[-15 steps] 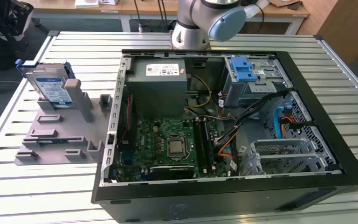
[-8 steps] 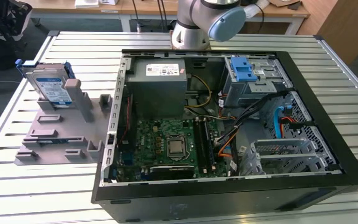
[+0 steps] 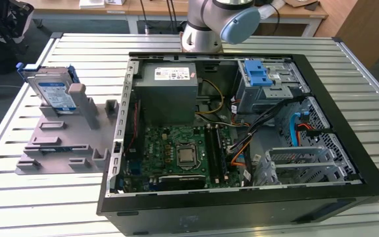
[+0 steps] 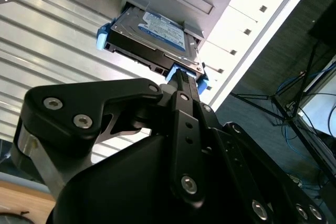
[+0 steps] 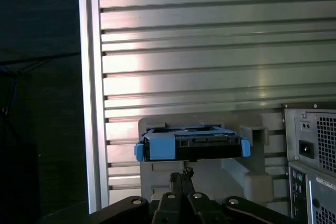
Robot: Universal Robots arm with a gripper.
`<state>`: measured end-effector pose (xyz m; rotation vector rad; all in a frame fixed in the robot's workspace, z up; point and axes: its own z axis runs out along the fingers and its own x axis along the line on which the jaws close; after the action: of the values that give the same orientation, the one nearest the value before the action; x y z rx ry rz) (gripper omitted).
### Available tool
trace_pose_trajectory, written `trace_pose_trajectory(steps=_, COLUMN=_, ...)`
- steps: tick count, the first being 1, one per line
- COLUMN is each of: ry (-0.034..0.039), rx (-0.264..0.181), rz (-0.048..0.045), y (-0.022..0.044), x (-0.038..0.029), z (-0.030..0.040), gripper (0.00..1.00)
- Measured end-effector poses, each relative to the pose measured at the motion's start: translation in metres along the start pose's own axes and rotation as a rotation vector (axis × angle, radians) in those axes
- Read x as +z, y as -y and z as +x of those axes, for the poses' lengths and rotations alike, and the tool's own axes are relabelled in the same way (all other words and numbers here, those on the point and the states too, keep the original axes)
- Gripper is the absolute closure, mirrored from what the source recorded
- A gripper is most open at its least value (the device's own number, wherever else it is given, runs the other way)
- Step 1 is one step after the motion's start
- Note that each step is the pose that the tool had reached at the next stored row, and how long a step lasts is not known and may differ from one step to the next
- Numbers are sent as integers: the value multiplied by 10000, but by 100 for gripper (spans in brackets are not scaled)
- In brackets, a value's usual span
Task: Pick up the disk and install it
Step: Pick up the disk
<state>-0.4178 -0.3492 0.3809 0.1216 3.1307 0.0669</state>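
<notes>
Slatted metal table (open computer case on it), desks behind. Gripper jaws together, empty, pointing at the disk standing in a grey holder.

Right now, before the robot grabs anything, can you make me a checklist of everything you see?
Surface: slatted metal table.
Job's things: disk stands upright in a grey stand, on the exterior view's left of the open computer case.
Clutter: nothing seen.
Grippers: gripper shut, empty, aimed at the disk.
Cables: black and coloured wires inside the case.
Surroundings: wooden desks behind the table.
</notes>
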Motion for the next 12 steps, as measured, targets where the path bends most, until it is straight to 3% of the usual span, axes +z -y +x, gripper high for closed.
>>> trace_pose_trajectory(steps=6, ry=-1, rx=-25, rz=0, y=0, x=0, z=2, gripper=89)
trace_pose_trajectory(steps=12, ry=-14, rx=-325, rz=-2, y=0, x=0, z=2, gripper=89)
